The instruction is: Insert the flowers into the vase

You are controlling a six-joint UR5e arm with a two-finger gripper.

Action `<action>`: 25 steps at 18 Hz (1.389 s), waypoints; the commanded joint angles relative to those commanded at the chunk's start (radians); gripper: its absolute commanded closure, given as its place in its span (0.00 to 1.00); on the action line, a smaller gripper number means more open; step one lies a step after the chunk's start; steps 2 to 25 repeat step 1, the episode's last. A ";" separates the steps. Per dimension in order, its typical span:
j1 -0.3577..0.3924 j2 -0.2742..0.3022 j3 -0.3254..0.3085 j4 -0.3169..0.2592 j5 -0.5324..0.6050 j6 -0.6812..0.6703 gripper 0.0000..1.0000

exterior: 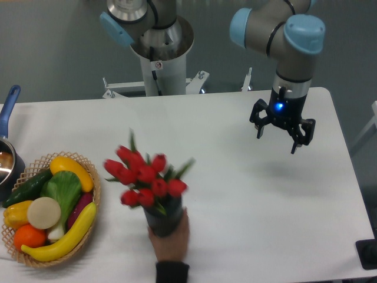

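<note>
The flowers (146, 175), a bunch of red tulips with green leaves, stand upright in the dark grey vase (163, 221) near the table's front middle. They look slightly blurred. A person's hand (172, 240) grips the vase from the front. My gripper (277, 137) hangs open and empty above the right part of the table, well to the right of the flowers and apart from them.
A woven basket (94, 200) of vegetables and fruit sits at the front left. A pot with a blue handle (8, 106) is at the left edge. The arm's base (159, 53) stands behind the table. A dark object (368, 253) sits at the right front corner.
</note>
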 joint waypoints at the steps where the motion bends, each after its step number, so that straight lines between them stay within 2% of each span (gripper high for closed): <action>1: -0.003 0.000 -0.008 0.000 0.012 0.000 0.00; 25: -0.003 0.000 -0.008 0.000 0.012 0.000 0.00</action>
